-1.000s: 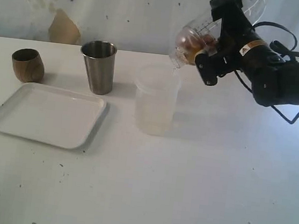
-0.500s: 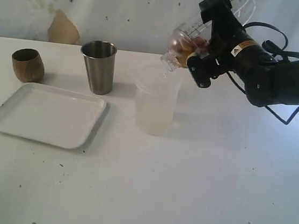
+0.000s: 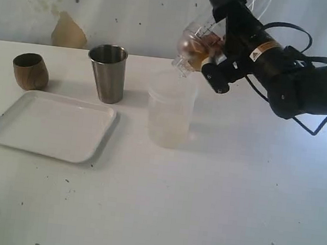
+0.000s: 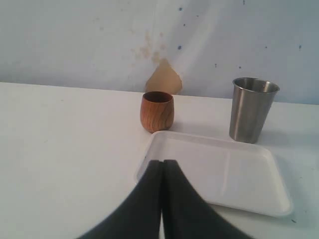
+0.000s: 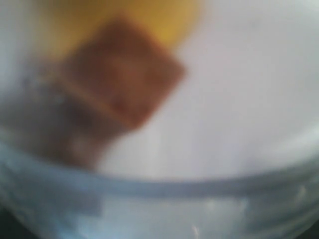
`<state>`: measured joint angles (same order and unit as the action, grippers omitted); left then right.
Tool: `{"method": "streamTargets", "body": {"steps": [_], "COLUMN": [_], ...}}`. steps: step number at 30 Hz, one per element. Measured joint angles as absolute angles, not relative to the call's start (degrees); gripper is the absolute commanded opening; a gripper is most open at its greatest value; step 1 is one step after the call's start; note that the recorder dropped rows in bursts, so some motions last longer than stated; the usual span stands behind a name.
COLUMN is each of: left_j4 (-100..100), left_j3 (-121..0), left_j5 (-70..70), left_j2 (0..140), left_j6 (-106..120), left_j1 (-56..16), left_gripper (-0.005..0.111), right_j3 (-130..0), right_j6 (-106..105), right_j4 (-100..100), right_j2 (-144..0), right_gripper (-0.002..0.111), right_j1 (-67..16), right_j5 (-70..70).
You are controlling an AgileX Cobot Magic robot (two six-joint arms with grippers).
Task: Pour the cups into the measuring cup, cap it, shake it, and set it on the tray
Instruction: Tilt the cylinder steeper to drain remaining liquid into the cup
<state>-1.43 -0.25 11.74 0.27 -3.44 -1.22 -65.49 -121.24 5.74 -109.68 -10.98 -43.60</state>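
Right hand, exterior view, upper middle of the frame: clamped across the clear measuring cup, black fingers on either side of it. Cup lifted clear of the white worktop and tipped, lower end down and to the left, upper end behind the hand. Orange and brown pieces inside near the lower end. Directly below that end, upright on the worktop, a frosted plastic cup, apart from the measuring cup. Further left, a steel tumbler, upright. At far left, a small wooden cup, also upright. In front of those two, lower left, the white tray, flat on the worktop, close to the tumbler's base.

Left wrist view: left hand at the bottom centre, dark fingers pressed together, gripping nothing. Beyond the fingertips, the tray, right of centre. Behind its far edge, the wooden cup mid-frame and the steel tumbler to the right, well apart from each other. Tan patch on the wall behind the wooden cup.

Right wrist view: heavily blurred, filled by the measuring cup's clear wall. Through it, a brown square piece in the upper left and a yellow-orange mass along the top. Hand itself impossible to make out here.
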Motion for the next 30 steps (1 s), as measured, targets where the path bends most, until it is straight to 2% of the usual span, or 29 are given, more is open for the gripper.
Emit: {"method": "streamTargets", "body": {"steps": [30], "left_j4": [-1.4], "left_j3": [-0.2], "left_j5": [11.7], "left_j2": [0.3], "left_j6": [-3.4], "left_j1": [-1.2], "left_gripper": [0.000], "right_j3": [-65.5], "right_j6": [-121.2], "right_j4": [12.9], "right_j2": [-109.7], "right_gripper": [0.000], "right_j1": [-11.0], "right_j5": [-48.1]}}
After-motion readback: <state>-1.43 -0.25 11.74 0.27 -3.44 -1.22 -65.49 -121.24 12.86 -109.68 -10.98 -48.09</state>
